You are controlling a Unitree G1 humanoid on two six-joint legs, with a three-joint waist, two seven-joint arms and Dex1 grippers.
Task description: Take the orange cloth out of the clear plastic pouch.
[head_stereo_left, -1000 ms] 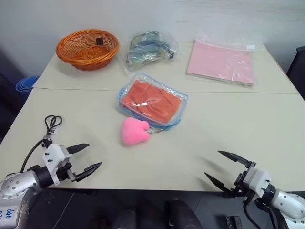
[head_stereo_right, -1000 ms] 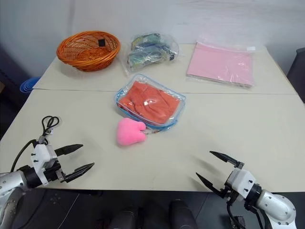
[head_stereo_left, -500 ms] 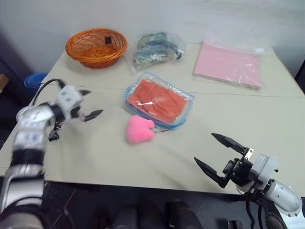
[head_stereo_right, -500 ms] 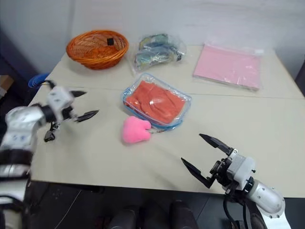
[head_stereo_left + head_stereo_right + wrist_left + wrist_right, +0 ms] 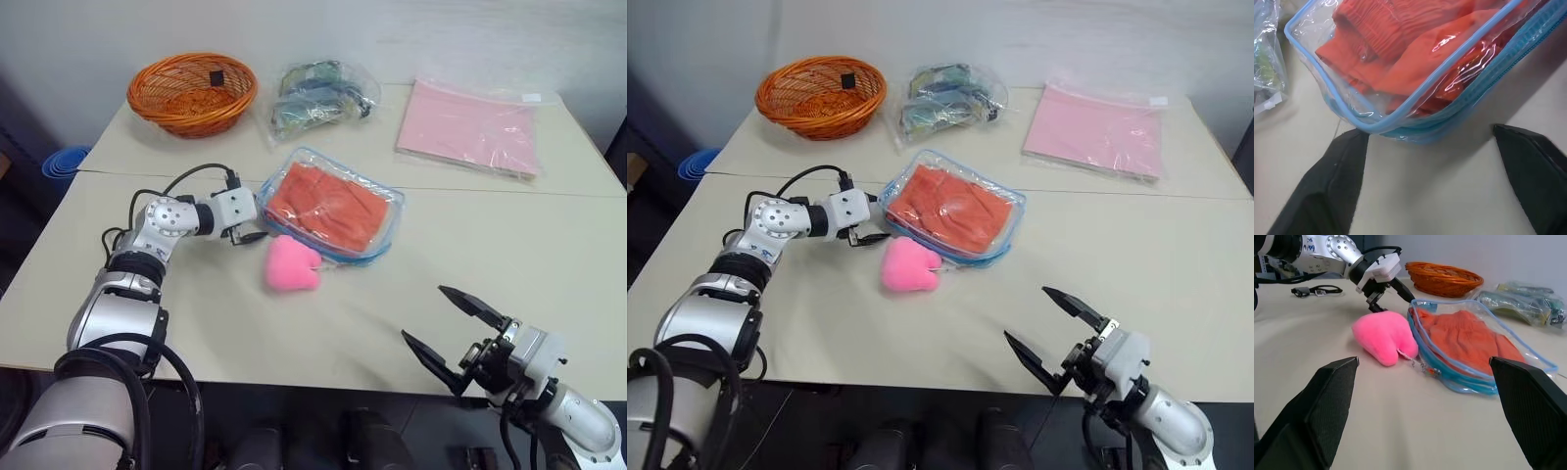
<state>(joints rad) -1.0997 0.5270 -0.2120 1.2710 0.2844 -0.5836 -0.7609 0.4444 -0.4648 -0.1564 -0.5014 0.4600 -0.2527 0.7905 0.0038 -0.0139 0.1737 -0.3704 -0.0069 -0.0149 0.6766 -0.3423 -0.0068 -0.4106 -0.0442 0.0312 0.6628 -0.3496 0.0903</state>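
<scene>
The left gripper [image 5: 1430, 191] stood open, holding nothing, the clear plastic pouch [image 5: 1415, 93] with the orange cloth [image 5: 1400, 54] just ahead on the bench [image 5: 1449, 205]. Closing there might merely shove the slippery corner away.

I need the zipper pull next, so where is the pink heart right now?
In the head views the pink heart lies on the table near its middle, against the pouch's near edge, just right of the left pincer.

wicker basket [image 5: 192, 93], wrinkly bag [image 5: 315, 95], pink sheets [image 5: 471, 125]
</scene>
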